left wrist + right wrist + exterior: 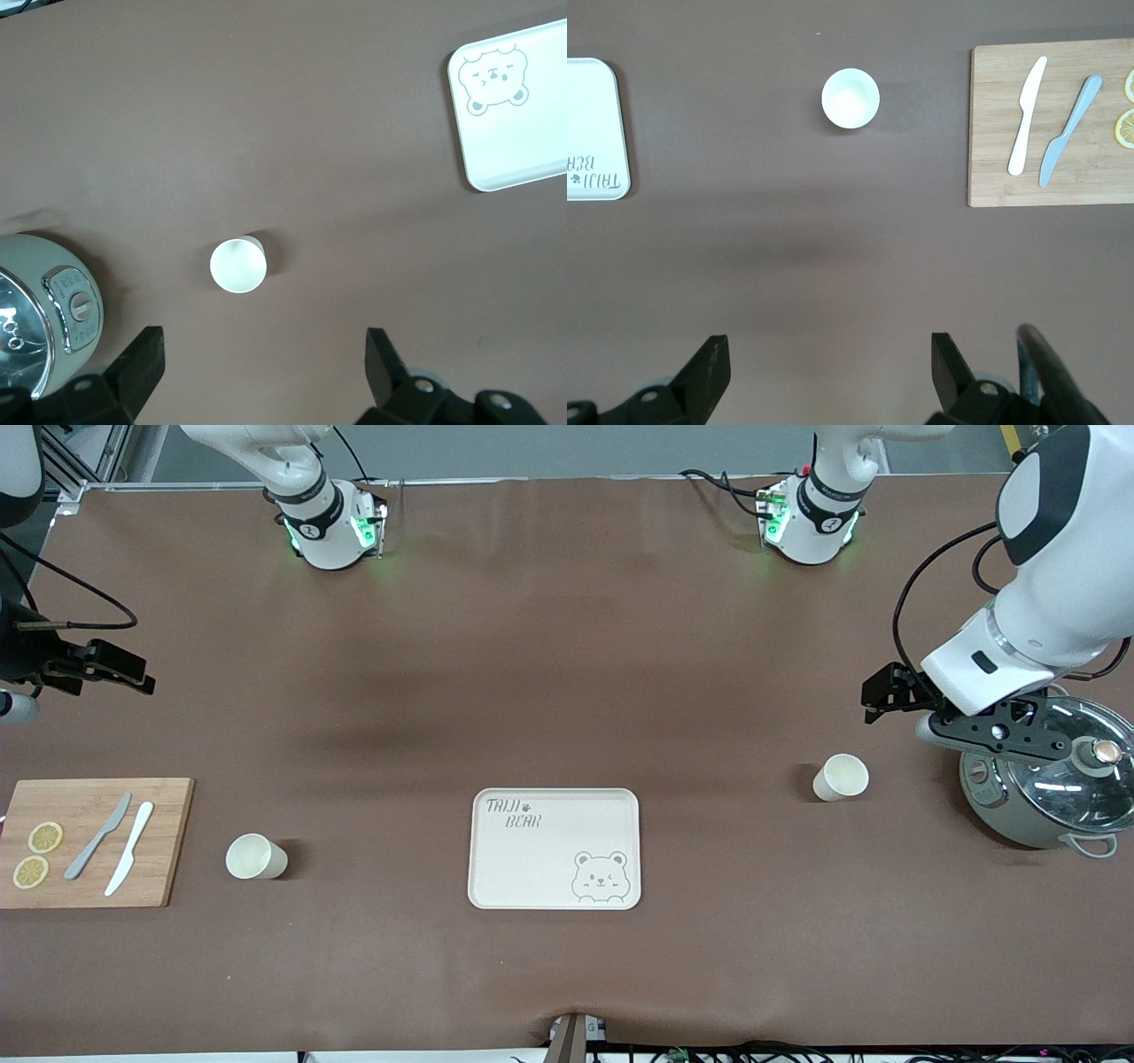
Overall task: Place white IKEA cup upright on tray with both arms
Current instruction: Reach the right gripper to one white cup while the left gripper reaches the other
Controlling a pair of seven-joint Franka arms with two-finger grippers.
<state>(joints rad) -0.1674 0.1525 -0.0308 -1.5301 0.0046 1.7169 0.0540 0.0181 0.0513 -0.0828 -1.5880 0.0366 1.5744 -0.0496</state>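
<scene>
The cream tray (554, 849) with the bear face lies mid-table with nothing on it; it also shows in the left wrist view (523, 142) and the right wrist view (594, 97). One white cup (840, 777) stands upright toward the left arm's end (237, 265). A second white cup (255, 856) stands upright toward the right arm's end (850, 98). My left gripper (873, 707) (263, 354) is open and empty, up over the table beside the pot, apart from its cup. My right gripper (142, 675) (830, 354) is open and empty, up over bare table.
A grey-green pot with a glass lid (1045, 788) stands at the left arm's end, close under the left wrist (35, 310). A wooden cutting board (89, 841) (992, 133) with two knives and two lemon slices lies at the right arm's end.
</scene>
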